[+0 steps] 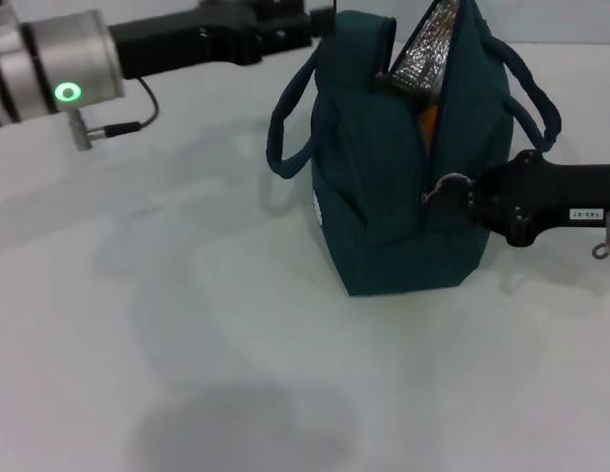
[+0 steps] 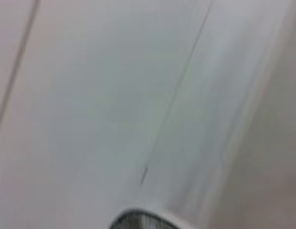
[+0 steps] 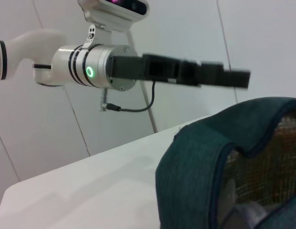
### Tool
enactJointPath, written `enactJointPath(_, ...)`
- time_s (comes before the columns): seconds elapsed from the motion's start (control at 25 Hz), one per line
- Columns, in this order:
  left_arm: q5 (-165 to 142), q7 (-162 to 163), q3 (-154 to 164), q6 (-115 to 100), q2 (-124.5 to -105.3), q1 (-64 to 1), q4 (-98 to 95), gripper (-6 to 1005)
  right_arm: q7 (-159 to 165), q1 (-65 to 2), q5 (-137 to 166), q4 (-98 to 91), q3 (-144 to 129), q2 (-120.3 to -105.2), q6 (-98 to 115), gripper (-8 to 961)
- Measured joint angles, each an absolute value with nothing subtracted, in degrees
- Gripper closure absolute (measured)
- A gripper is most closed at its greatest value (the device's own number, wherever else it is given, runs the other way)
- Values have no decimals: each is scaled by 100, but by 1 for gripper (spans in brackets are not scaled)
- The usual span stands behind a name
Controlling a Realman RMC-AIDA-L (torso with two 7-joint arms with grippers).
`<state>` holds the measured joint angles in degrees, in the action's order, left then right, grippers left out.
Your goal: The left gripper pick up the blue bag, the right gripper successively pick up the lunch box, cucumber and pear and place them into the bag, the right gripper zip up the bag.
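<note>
We see the blue bag (image 1: 398, 187) standing upright on the white tabletop (image 1: 187, 324), its top partly open, with silver lining and a bit of orange, likely the pear (image 1: 430, 120), showing inside. The right pincer (image 1: 460, 192) sits against the bag's near end, closed on the zipper pull (image 1: 445, 184). The left pincer (image 1: 325, 22) is raised clear of the bag; it grips nothing.
</note>
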<state>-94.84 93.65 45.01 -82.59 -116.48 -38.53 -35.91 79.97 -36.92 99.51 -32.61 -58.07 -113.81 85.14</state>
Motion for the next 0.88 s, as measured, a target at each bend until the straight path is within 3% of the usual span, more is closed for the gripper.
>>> enactJointPath(0.08, -9287, 9158, 4442, -8452, -11646, -3728, -3570, 383, 7984, -3705, 9957, -3261, -5845, -11392, 8488, 944)
enactJointPath(0.24, -9234, 9122, 4452, -9020, -11652, -3475, -3540, 329, 7914, -3735, 9959, -3266, -5854, -11414, 8576, 944)
enactJointPath(0.52, -9285, 8415, 4454, -9206, -11942, -2618, -3290, 235, 7952, -3868, 9907, -3315, -5827, -11410, 8870, 944)
enactJointPath(0.88, -9106, 6683, 4426, -9055, -11983, -2461, -1875, 242, 8067, -4080, 9925, -3339, -5837, -11470, 8990, 944)
